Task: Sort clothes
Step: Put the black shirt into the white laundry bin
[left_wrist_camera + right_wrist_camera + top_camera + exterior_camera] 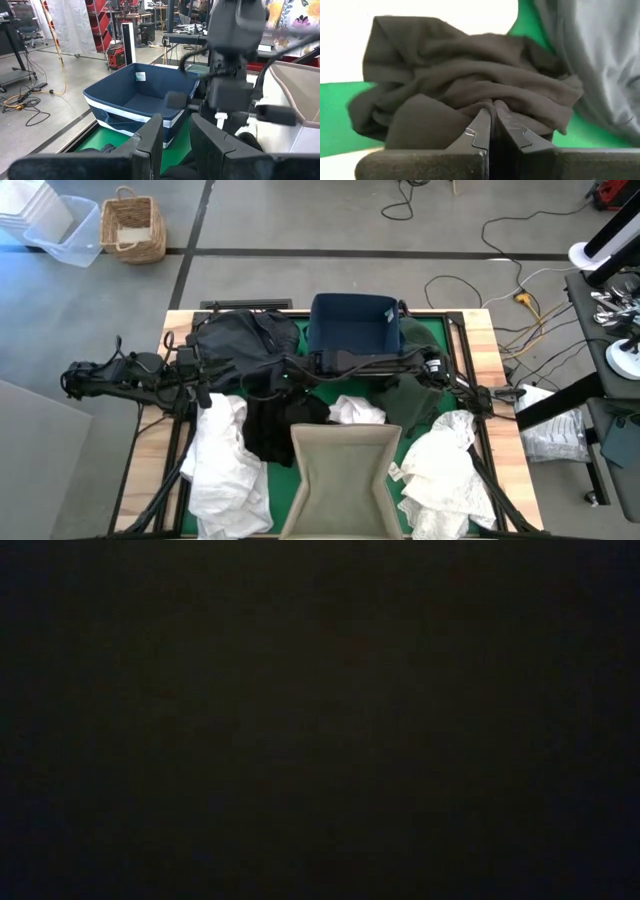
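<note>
Pinching soft, light fabric at a gathered fold.
Your right tool (492,117) is clenched on the black garment (470,75) bunched directly ahead; it's limp, so expect it to drape and drag.

You have the far bin (352,328) behind the near bin (343,470); garments (222,465) flank both, one (268,425) between them.
</note>
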